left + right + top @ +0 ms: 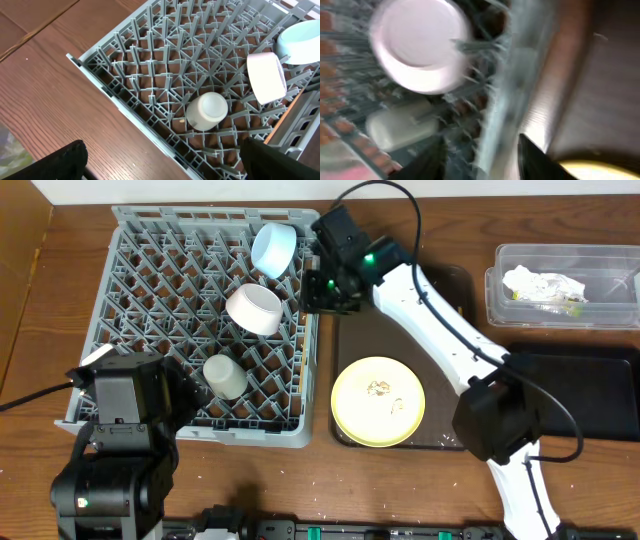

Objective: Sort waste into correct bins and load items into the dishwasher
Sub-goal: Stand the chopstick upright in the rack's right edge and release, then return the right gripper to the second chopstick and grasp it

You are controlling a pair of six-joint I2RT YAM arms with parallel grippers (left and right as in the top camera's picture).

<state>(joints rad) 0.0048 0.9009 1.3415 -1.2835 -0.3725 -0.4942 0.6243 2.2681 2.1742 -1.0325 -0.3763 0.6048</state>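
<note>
The grey dishwasher rack point(150, 270) holds a light blue bowl point(273, 248), a white bowl point(254, 308) and a small white cup point(226, 377). A yellow plate point(377, 401) with crumbs lies on the dark tray point(345, 330). My right gripper point(325, 292) is open and empty over the rack's right edge; its view is blurred and shows the white bowl point(420, 45), the cup point(395, 127) and the plate's rim point(590, 170). My left gripper point(165, 160) is open and empty above the rack's front left corner; its view shows the cup point(206, 111), white bowl point(266, 77) and blue bowl point(300, 42).
A clear plastic bin point(565, 285) with crumpled white waste point(540, 285) stands at the far right. A black bin point(590, 395) sits below it. The rack's front rim point(115, 100) runs diagonally across the left wrist view, with bare wooden table point(45, 95) beside it.
</note>
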